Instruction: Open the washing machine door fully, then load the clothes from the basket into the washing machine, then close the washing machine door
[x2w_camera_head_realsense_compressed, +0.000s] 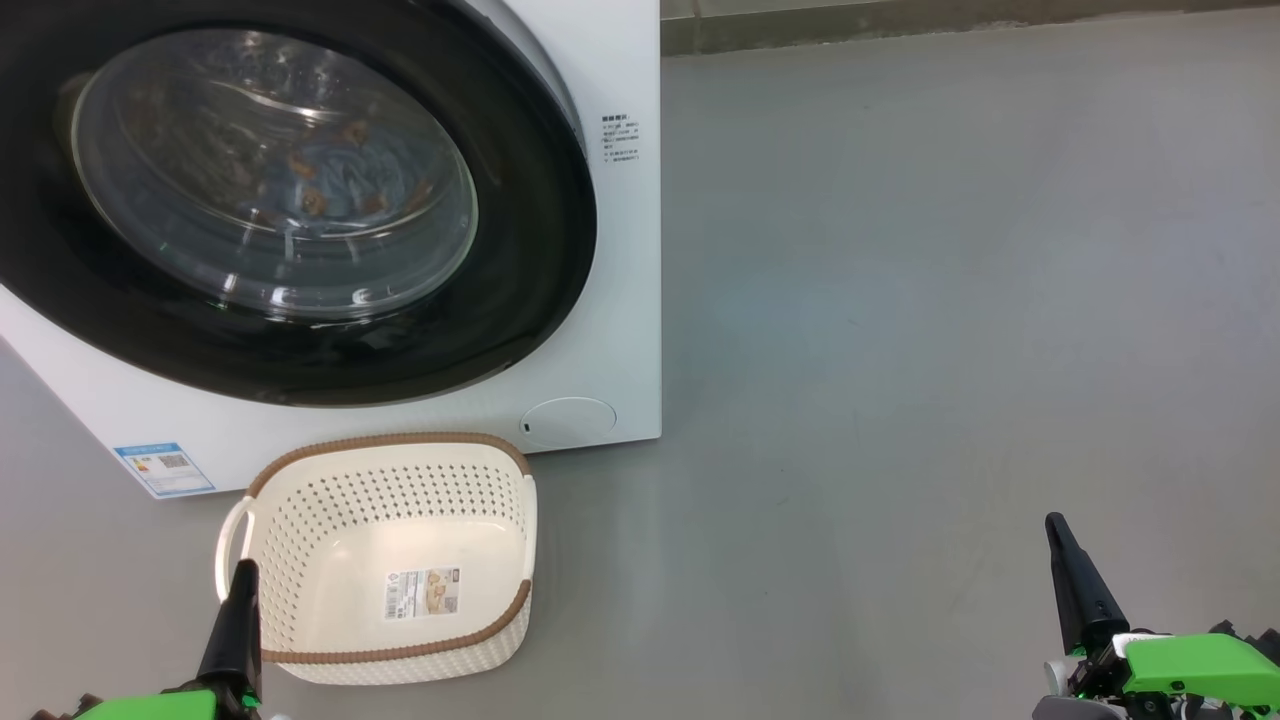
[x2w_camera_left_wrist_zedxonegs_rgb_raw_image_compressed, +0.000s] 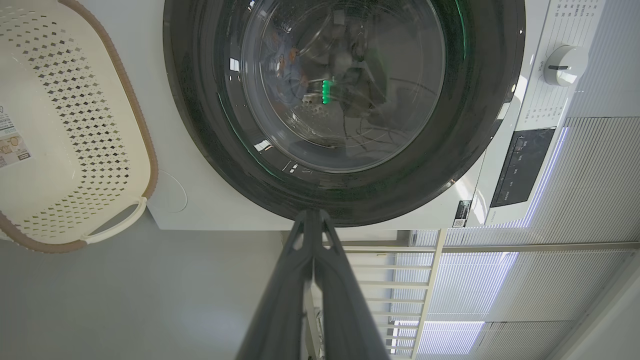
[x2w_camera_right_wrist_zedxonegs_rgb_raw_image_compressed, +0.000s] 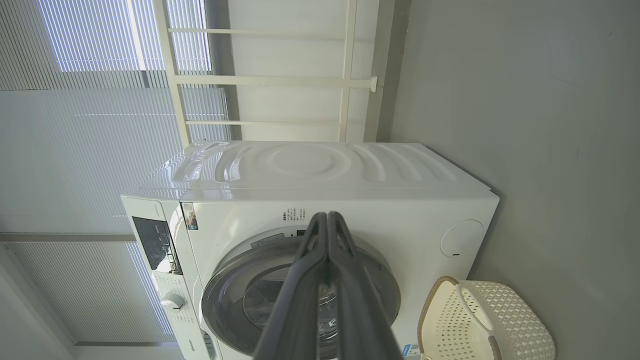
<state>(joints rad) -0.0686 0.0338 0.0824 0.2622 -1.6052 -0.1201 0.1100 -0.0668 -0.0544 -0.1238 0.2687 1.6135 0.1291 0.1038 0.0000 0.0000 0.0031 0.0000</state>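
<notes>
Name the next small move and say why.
Probably none but a check: press the shut left pincer lightly on the door to confirm the latch. The door already looks closed against the washer, the clothes show through its glass, and the basket is empty, so the job seems done.

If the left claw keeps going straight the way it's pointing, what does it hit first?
The left claw would likely meet the washer door first, on its black ring, though depth is hard to judge.
</notes>
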